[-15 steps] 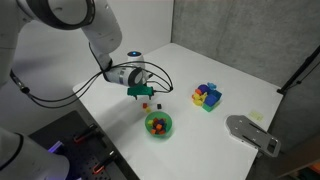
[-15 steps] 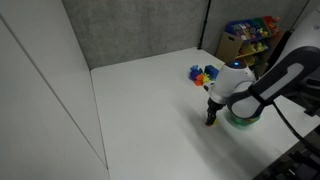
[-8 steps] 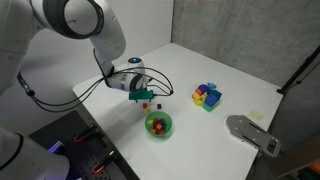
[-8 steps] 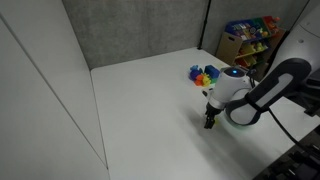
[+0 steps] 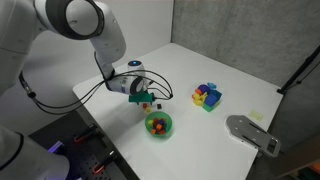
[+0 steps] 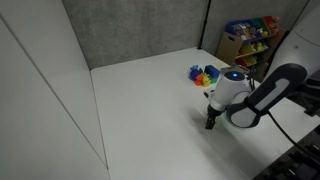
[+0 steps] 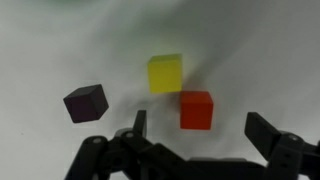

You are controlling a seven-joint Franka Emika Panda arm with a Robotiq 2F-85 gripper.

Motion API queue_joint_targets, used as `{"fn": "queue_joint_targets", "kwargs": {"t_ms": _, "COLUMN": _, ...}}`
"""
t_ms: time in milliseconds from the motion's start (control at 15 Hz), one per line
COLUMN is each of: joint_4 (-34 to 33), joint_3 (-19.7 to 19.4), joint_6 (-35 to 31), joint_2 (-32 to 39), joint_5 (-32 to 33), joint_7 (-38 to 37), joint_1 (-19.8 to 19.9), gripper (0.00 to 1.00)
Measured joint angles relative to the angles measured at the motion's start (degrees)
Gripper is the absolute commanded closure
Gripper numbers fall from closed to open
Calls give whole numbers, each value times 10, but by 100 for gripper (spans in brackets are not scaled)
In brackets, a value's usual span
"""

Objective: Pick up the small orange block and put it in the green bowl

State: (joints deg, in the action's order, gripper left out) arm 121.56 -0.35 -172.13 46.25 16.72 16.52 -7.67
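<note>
Your gripper [image 7: 200, 132] is spread wide and holds nothing. The small orange block [image 7: 196, 110] sits on the table [image 7: 265, 60] just ahead of it, roughly centred in the gap between the fingers. The yellow cube [image 7: 166, 73] lies just beyond, at the block's far corner, so you'd likely want to close in straight. In an exterior view the green bowl [image 5: 170, 128] stands near the gripper.

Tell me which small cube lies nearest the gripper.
The orange-red cube, framed by the open gripper; the yellow cube lies beyond it, the dark cube farther aside.
</note>
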Motion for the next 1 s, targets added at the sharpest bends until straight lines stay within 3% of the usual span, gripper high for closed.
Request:
{"fn": "queue_joint_targets", "kwargs": {"t_ms": 133, "joint_4": 0, "joint_3": 0, "joint_6": 0, "joint_2": 2, "joint_5": -2, "joint_7": -18, "joint_1": -1, "gripper": 0}}
{"fn": "queue_joint_targets", "kwargs": {"t_ms": 200, "joint_4": 0, "joint_3": 0, "joint_6": 0, "joint_2": 2, "joint_5": -4, "joint_7": -24, "joint_1": -1, "gripper": 25}}
{"fn": "queue_joint_targets", "kwargs": {"t_ms": 267, "joint_4": 0, "joint_3": 0, "joint_6": 0, "joint_2": 3, "joint_5": -5, "joint_7": -31, "joint_1": -1, "gripper": 25}}
{"fn": "queue_joint_targets", "kwargs": {"t_ms": 800, "joint_4": 0, "joint_3": -12, "joint_6": 6, "joint_2": 2, "joint_5": -10, "joint_7": -63, "joint_1": -7, "gripper": 90}}
{"fn": "queue_joint_targets", "kwargs": {"t_ms": 1000, "joint_4": 0, "joint_3": -20, "joint_6": 21, "joint_2": -6, "joint_5": -10, "joint_7": -75, "joint_1": -14, "gripper": 89}}
